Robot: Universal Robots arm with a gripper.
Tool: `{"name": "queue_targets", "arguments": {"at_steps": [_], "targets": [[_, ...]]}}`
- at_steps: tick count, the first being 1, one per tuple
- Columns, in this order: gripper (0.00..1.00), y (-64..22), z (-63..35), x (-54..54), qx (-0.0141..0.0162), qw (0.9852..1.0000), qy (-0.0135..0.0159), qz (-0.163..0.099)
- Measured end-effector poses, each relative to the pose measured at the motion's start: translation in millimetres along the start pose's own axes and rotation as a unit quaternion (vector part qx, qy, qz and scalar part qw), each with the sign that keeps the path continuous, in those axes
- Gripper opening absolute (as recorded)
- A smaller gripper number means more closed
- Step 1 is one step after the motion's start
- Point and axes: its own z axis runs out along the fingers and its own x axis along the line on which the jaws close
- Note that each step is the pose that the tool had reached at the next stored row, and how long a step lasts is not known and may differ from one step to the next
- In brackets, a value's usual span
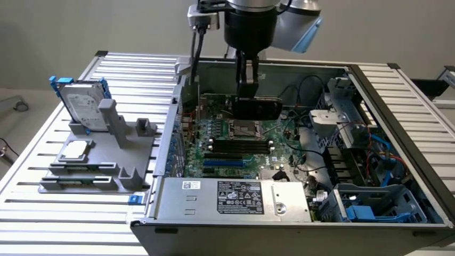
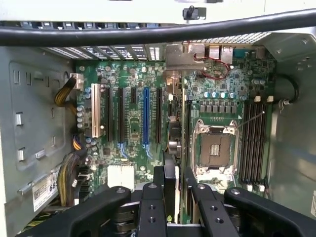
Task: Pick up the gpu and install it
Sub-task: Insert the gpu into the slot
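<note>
The gpu (image 1: 256,108) is hanging inside the open computer case (image 1: 398,106). It is standing on its long edge, just above the motherboard (image 1: 235,146) and just beside the CPU socket (image 1: 246,128). You are holding it from above: the claw (image 1: 246,80) is clenched on the upper edge of the card, one finger on each flat face. So the card is lying directly under the claw, not off to any side of it.

In the wrist view the gpu is appearing edge-on, as a thin dark strip between the two fingers (image 2: 159,180). Its long axis is running parallel to the long expansion slots. The blue slot (image 2: 146,116) is lying on the far side of the card from the CPU socket. The metal bracket end (image 2: 180,57) is pointing toward the rear wall of the case.

I am judging that the card is not yet sitting in a slot. Whether its lower edge is touching the board, I cannot tell.
</note>
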Motion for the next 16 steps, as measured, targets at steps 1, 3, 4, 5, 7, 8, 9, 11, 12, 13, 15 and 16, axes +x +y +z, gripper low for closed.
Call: {"name": "queue_targets", "arguments": {"at_steps": [1, 3, 4, 5, 7, 8, 9, 11, 12, 13, 15, 16], "targets": [[0.26, 2.1, 1.7, 0.3, 0.0002, 1.0, -0.0001, -0.001], [0.26, 6.1, 5.3, 1.3, 0.0004, 1.0, -0.0003, -0.002], [0.26, 7.3, 6.8, 3.0, 0.0003, 1.0, -0.0007, -0.003], [0.26, 7.9, 8.7, 5.7, 0.0004, 1.0, -0.002, -0.003], [0.26, 9.0, 12.1, 11.2, 0.0005, 1.0, -0.0043, -0.004], [0.26, 9.4, 13.9, 14.2, 0.0005, 1.0, -0.0054, -0.005], [0.26, 9.8, 15.7, 17.3, 0.0005, 1.0, -0.0063, -0.005], [0.26, 10.1, 19.2, 23.9, 0.0006, 1.0, -0.0077, -0.006], [0.26, 10.2, 20.8, 25.9, 0.0005, 1.0, -0.0078, -0.006], [0.26, 10.3, 21.8, 27.2, 0.0004, 1.0, -0.0077, -0.006], [0.26, 10.5, 23.4, 28.4, 0.0005, 0.9999, -0.0079, -0.007], [0.26, 10.6, 24.1, 28.7, 0.0005, 0.9999, -0.0078, -0.007]]}}
